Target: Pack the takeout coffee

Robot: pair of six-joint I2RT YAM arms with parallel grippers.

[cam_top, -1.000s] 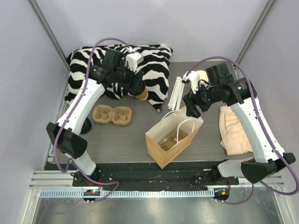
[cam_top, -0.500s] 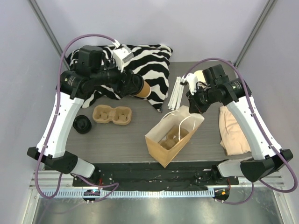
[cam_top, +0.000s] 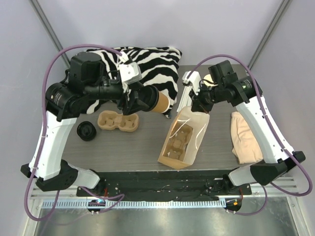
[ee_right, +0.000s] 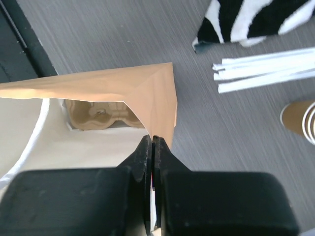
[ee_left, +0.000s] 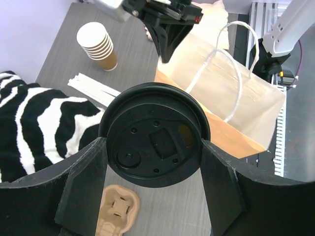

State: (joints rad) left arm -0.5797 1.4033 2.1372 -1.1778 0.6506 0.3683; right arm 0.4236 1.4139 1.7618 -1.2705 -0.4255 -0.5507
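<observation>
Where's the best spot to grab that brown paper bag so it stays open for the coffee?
Its thin top edge, near the corner fold, coming from above at the far end of the paper bag. A single paper sheet slips flat between narrow jaws; the right gripper pinches it just so, leaving the mouth clear for the takeout coffee.

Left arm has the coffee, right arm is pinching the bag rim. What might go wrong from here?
The takeout coffee lies almost on its side in the left gripper; its lid may leak or pop. The right gripper pinches only a thin edge of the leaning paper bag; the paper may slip or tear, shutting the mouth. The cup carrier covers the bag's floor, so the cup may miss a pocket and tip.
</observation>
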